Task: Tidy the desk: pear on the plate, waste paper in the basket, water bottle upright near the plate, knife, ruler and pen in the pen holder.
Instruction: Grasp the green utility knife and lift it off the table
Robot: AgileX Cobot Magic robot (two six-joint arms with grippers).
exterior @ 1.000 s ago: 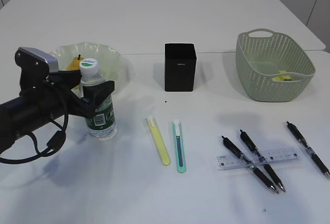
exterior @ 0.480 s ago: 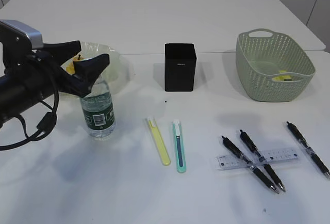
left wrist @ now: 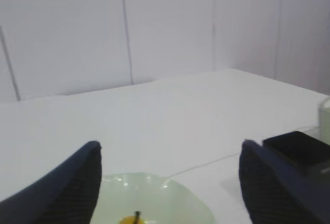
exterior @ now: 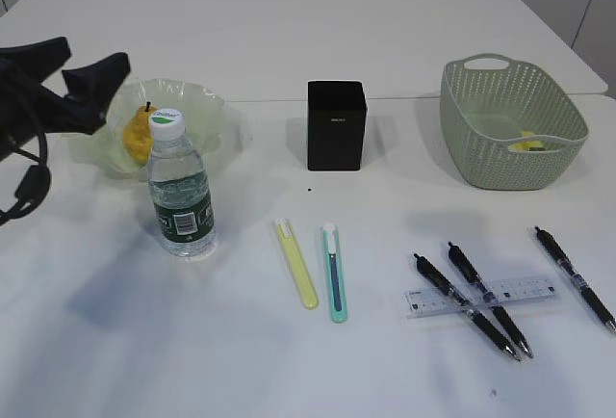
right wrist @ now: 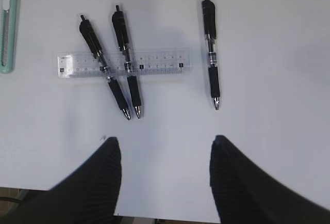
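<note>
The water bottle (exterior: 181, 190) stands upright in front of the green glass plate (exterior: 207, 110), which holds the yellow pear (exterior: 138, 133). My left gripper (exterior: 89, 69) is open and empty, raised at the far left above the plate; the plate (left wrist: 160, 201) and the pear's stem show between its jaws (left wrist: 170, 154). The black pen holder (exterior: 336, 124) stands mid-table. Two utility knives, yellow (exterior: 296, 264) and teal (exterior: 333, 272), lie in front. Three pens (right wrist: 124, 61) and a clear ruler (right wrist: 154, 62) lie at right, below my open, empty right gripper (right wrist: 165, 149).
A green woven basket (exterior: 462, 139) stands at the back right with yellow waste paper (exterior: 531, 144) inside. The table's near edge runs just under the right gripper's jaws in the right wrist view.
My left gripper has lifted away from the bottle and drawn back to the left. The bottle stays upright where it stood.
</note>
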